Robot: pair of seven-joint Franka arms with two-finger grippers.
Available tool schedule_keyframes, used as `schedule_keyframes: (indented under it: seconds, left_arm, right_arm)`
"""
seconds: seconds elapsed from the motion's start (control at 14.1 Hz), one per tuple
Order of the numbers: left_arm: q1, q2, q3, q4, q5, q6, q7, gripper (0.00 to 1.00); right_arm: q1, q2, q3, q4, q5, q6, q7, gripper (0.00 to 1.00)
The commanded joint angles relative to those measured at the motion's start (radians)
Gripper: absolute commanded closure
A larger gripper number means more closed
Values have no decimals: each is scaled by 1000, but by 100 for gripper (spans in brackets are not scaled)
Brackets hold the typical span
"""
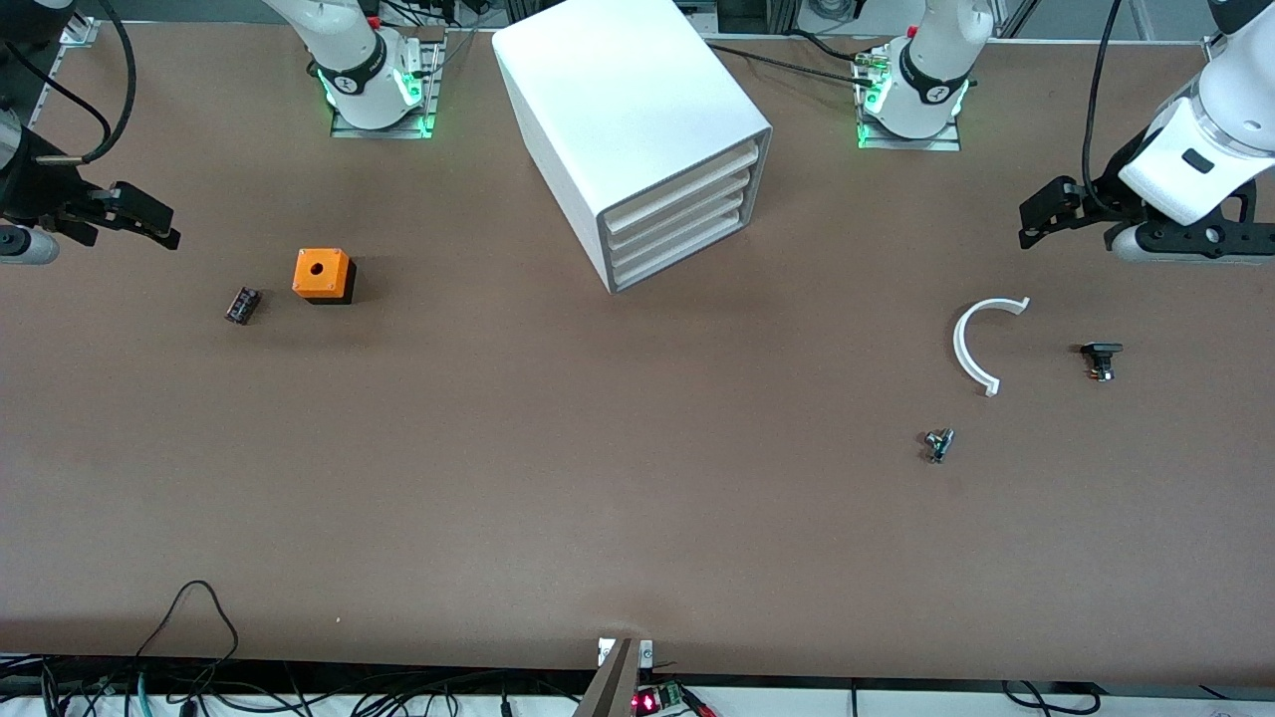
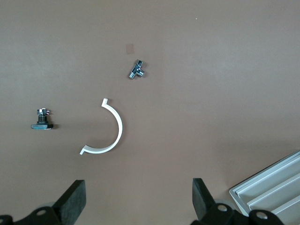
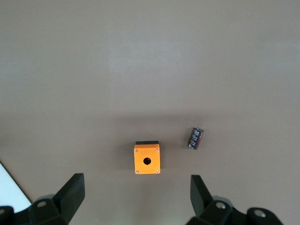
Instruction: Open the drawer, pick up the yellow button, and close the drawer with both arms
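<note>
The white cabinet (image 1: pixel 618 110) stands on the table between the two arm bases, and its four drawers (image 1: pixel 682 214) are all shut. A corner of it shows in the left wrist view (image 2: pixel 272 187). The button is on the table near my left gripper. My left gripper (image 1: pixel 1041 214) is open and empty in the air at the left arm's end of the table; its own view (image 2: pixel 139 187) shows bare table between the fingers. My right gripper (image 1: pixel 149 219) is open and empty in the air at the right arm's end, beside the orange cube (image 3: pixel 147 158).
The orange cube with a hole (image 1: pixel 323 274) and a small dark rectangular part (image 1: pixel 242 305) lie near the right gripper. A white half ring (image 1: pixel 981 339), a small metal fitting (image 1: pixel 938 444) and the small black button (image 1: pixel 1101 358) lie near the left gripper.
</note>
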Motion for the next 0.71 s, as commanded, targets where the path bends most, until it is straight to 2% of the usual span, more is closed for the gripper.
schedule_keyframes:
  seconds: [0.0, 0.36, 0.5, 0.64]
  left_arm:
    - [4, 18, -6, 35, 24, -31, 5, 0]
    - [-11, 71, -23, -37, -2, -77, 17, 0]
    - [0, 86, -25, -45, -155, -170, 90, 0]
    - [8, 149, -25, -66, -309, -234, 245, 0]
  right_arm:
    - [-10, -8, 4, 8, 7, -12, -17, 0]
    - [-10, -8, 4, 8, 9, -12, -17, 0]
    - [-10, -8, 4, 8, 7, -9, -17, 0]
    - [-10, -8, 4, 8, 7, -11, -17, 0]
